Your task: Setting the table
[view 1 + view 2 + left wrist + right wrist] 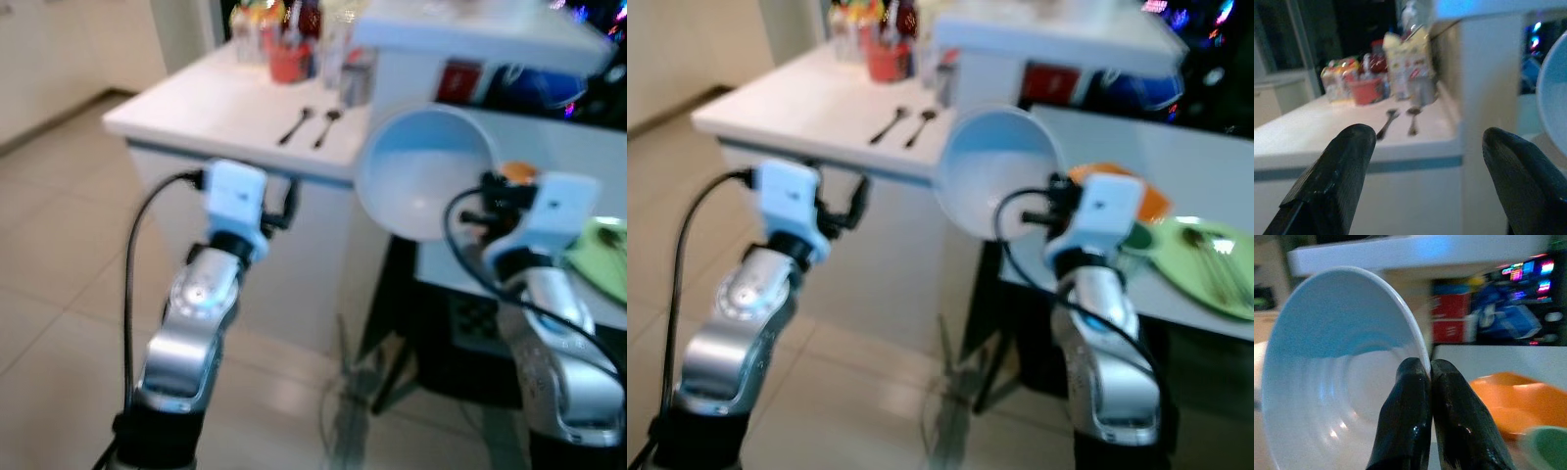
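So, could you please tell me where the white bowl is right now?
The white bowl is held up on edge by the right pincer, which pinches its rim, between the white counter with two spoons and the table with the green plate.

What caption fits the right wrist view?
Right pincer pinching the rim of a white bowl, with an orange dish on the table beyond.

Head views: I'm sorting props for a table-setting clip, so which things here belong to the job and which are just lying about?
Belonging to the job:
- white bowl, pinched at its rim by the right gripper
- two spoons on the white counter
- green plate
- orange dish

Just lying about:
- red cup
- packets at the counter's back
- left gripper, open, idle
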{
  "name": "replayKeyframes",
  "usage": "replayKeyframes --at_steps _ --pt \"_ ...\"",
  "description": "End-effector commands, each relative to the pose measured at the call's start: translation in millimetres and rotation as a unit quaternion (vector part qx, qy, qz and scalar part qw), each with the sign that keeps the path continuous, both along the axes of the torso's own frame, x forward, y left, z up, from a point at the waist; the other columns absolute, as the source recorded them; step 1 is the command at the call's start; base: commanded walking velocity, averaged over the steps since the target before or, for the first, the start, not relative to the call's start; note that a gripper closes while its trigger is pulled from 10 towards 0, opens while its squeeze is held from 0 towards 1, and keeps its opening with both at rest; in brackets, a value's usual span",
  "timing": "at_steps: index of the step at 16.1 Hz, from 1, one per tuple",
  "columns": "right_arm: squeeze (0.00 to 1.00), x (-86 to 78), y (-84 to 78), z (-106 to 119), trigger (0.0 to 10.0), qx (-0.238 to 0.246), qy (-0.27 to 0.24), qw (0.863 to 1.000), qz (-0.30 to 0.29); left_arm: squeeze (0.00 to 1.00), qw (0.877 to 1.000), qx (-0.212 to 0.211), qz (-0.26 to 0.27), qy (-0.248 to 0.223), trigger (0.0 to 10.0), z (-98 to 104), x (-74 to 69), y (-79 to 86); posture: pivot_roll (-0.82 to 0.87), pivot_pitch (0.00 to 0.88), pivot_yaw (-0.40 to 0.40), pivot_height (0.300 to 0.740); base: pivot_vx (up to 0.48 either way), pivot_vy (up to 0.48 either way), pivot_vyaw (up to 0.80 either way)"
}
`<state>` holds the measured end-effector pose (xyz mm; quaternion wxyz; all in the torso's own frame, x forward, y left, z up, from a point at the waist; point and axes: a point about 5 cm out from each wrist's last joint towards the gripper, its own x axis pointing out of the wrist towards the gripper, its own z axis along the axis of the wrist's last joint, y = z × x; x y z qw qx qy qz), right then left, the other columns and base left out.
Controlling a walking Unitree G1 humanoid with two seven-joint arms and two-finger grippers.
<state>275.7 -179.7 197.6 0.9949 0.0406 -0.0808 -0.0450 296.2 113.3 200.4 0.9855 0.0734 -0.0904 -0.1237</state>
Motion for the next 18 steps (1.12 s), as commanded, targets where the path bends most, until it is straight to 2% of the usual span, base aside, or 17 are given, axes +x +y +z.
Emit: replayKeyframes --at_steps 1,9,14,18 --pt "0.0 -0.4 5.6 11.3 10.0 0.002 -0.029 1.0 0.009 0.0 1.0 0.005 0.01 -0.006 10.0 3.1 1.6 6.3 -0.02 0.0 -0.005 0.74 0.0 -0.435 0.0" --pt "0.0 -0.6 -5.4 10.8 10.0 0.036 -0.029 0.998 -0.034 0.0 1.0 0.011 0.008 -0.01 10.0 5.1 4.1 7.4 -0.03 0.0 0.005 0.74 0.0 -0.438 0.0" --pt "0.0 -2.1 -13.6 20.6 10.0 0.075 -0.061 0.994 -0.059 0.0 1.0 0.015 0.002 -0.017 10.0 8.4 4.4 5.3 -0.03 0.0 0.009 0.74 0.0 -0.436 0.0" --pt "0.0 -2.4 -15.7 19.2 10.0 0.085 -0.058 0.993 -0.066 0.0 1.0 0.016 0.0 -0.017 10.0 8.0 4.7 4.6 -0.03 0.0 0.01 0.74 0.0 -0.438 0.0"
